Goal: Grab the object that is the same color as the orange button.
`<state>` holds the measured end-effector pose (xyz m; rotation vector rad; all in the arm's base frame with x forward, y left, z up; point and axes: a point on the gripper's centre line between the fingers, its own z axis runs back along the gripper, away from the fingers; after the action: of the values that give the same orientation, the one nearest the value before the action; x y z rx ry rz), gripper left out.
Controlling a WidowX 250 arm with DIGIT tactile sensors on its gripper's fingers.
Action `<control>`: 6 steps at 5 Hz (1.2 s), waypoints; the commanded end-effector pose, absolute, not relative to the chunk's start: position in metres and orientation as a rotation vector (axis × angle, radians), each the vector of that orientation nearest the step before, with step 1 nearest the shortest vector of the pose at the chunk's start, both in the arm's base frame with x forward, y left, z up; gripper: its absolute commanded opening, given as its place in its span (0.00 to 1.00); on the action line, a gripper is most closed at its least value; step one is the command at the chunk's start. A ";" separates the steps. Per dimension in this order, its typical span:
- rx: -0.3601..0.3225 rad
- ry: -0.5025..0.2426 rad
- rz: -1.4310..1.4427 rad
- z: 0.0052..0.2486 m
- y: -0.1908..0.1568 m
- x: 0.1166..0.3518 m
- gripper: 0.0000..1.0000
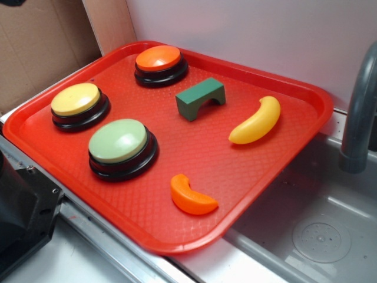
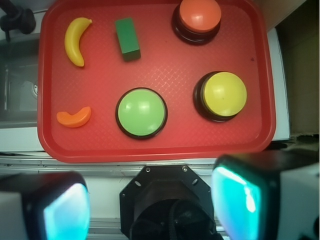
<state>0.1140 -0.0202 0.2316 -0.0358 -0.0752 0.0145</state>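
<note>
Orange crescent (image 1: pixel 192 197) and orange button (image 1: pixel 159 63) on the red tray (image 1: pixel 294 135).
Glossy crescent lies flat near one tray edge; the orange-domed, black-based button stands upright at the opposite corner, well apart.

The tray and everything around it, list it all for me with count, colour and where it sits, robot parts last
tray: one, red, beside a sink
orange button: one, black base, far corner of tray
yellow button: one, black base, tray's left edge
green button: one, pale green, black base, near middle
arch block: one, dark green, centre
banana: one, yellow, sink side
orange crescent: one, near edge, sink side
sink: one, grey, right of tray
faucet: one, grey, over sink
tool: one, open, two fingers with teal pads, holding nothing, short of the tray in the wrist view
</note>
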 end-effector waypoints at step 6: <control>0.202 -0.015 -1.355 0.073 -0.132 0.159 1.00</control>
<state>0.1661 -0.1365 0.0703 0.2059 0.0258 -1.3586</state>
